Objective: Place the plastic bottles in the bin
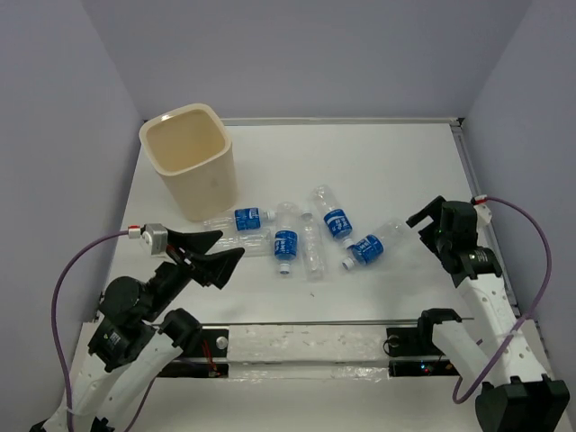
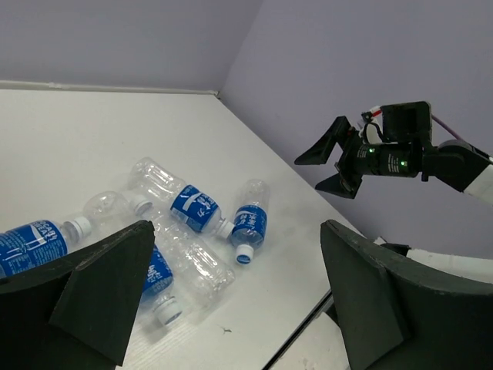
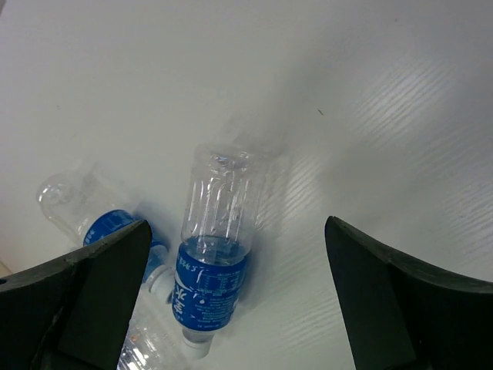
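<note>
Now, with your left gripper [image 1: 229,245] and right gripper [image 1: 423,216] both spread wide and empty, the right one is nearer the rightmost bottle [image 1: 370,247], lying on the table [image 1: 378,171] just to its left, long axis seemingly square to the closing line, well apart from the bin [image 1: 202,184].

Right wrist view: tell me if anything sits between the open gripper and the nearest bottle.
Nothing visible does. The right gripper hangs open above the bottle, which lies on the table; a second bottle lies beside it, off to one side.
</note>
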`<control>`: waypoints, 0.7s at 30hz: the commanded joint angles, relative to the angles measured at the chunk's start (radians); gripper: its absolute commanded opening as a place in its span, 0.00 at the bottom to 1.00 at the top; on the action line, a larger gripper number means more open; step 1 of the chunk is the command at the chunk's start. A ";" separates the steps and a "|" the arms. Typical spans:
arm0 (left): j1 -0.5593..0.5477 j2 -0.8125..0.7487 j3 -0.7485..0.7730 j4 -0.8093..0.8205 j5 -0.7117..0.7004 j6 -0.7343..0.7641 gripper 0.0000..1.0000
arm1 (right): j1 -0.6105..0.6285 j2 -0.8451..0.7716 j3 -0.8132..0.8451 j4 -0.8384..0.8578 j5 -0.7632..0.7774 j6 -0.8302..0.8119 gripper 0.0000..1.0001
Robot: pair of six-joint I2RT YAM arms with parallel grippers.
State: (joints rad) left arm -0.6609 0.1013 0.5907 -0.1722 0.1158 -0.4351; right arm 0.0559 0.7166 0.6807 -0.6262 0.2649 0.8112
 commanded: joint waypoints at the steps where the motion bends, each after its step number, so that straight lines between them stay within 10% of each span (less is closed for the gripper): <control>1: -0.003 0.029 0.029 0.020 -0.007 0.013 0.99 | 0.009 0.064 -0.024 0.123 -0.010 0.020 1.00; 21: 0.000 0.092 0.027 -0.009 -0.088 -0.011 0.99 | 0.009 0.377 -0.107 0.404 -0.200 0.003 1.00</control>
State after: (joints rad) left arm -0.6609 0.1665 0.5907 -0.1944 0.0490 -0.4431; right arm 0.0559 1.0611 0.5888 -0.3527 0.1303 0.8200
